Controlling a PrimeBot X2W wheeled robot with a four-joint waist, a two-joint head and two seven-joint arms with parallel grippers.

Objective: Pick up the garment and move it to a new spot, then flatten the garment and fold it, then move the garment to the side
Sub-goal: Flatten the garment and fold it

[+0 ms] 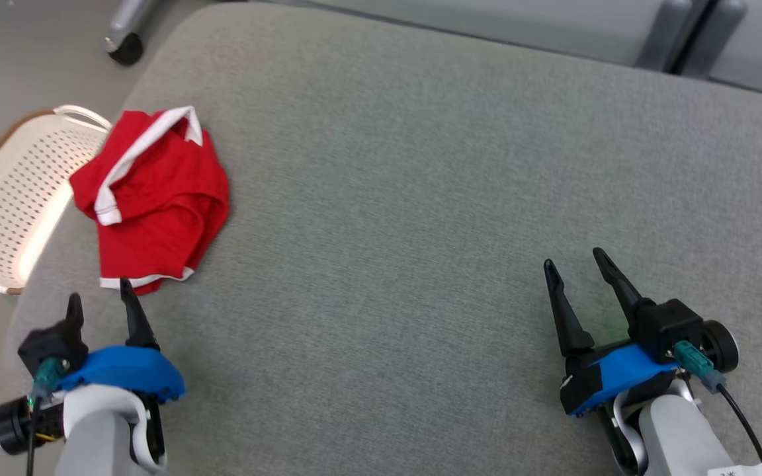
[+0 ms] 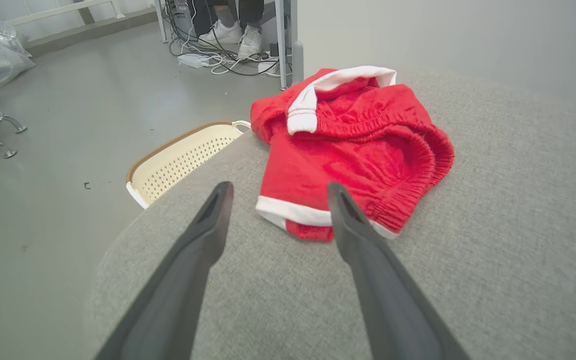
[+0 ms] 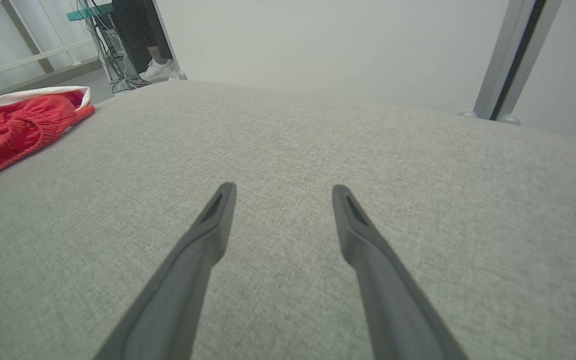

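Basket: you have one cream perforated basket (image 1: 17,198) at the far left, off the edge of the surface and below it.
Left gripper: your left gripper (image 1: 100,291) stands fully spread and holds nothing; its fingertips sit just short of the garment's near hem.
Garment, place: the red garment (image 1: 156,198) lies crumpled near the left edge of the grey padded surface (image 1: 421,198), close to the basket.
Garment, handling: expect it to be light, soft and limp. It will likely sag and bunch when lifted and is not fragile.
Garment, hold: the white-trimmed hem nearest your left fingers looks easiest to pinch; the gathered elastic band would probably give a firmer bite.
Right gripper: your right gripper (image 1: 573,258) is likewise wide apart and empty, over bare surface, well apart from the garment.
Count: one garment, one basket, two grippers.
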